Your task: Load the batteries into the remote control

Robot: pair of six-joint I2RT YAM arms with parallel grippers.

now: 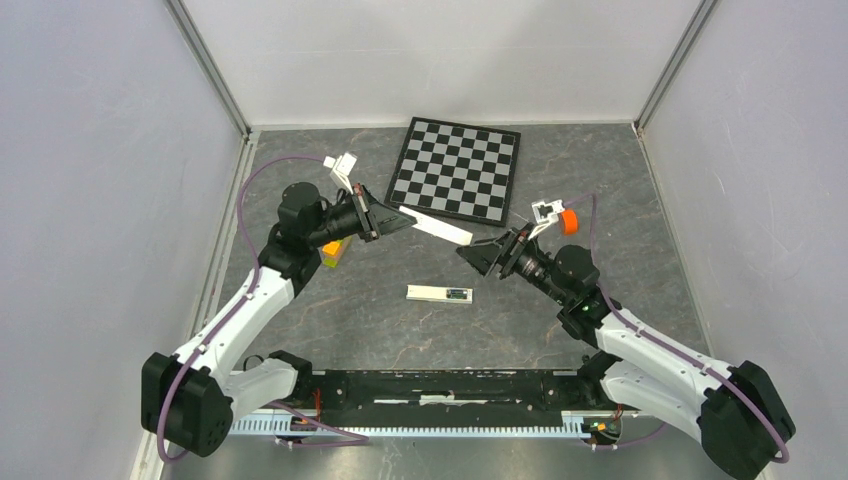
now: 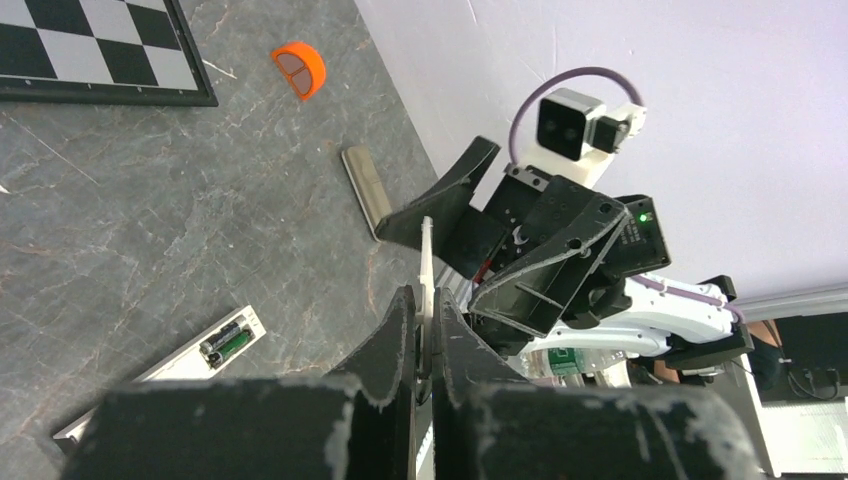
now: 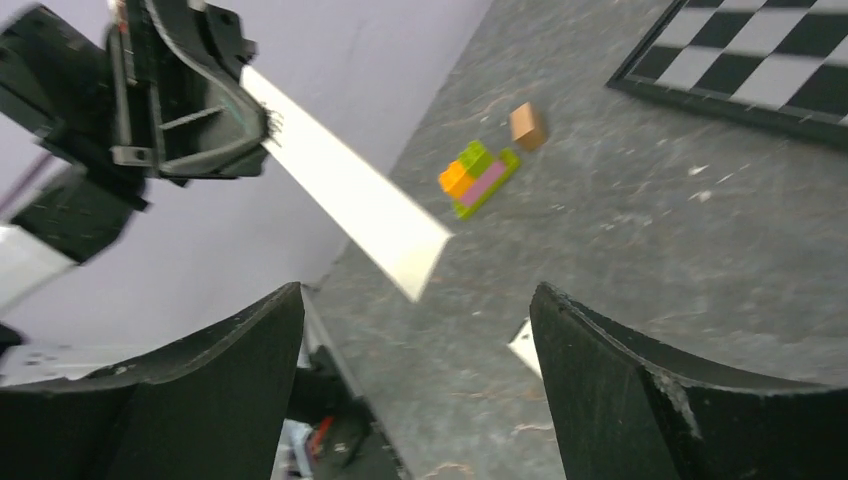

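While walls close the counter point(image 1: 330, 330) on three sides, its middle is open; the remote control point(image 1: 428, 293) lies there, batteries point(image 2: 225, 343) in its recess, nearer the bases than both jaws. Left jaws pinch a thin white strip point(image 1: 440, 230); right jaws are spread beside its free end, checkerboard point(image 1: 460, 168) behind

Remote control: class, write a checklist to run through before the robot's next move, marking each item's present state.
1. Left gripper shut on white strip: ok.
2. Right gripper open, strip's end between its fingers: ok.
3. Remote control flat on table, recess facing up: ok.
4. Batteries lying in recess: ok.
5. Batteries fully seated, right way round: cannot tell.
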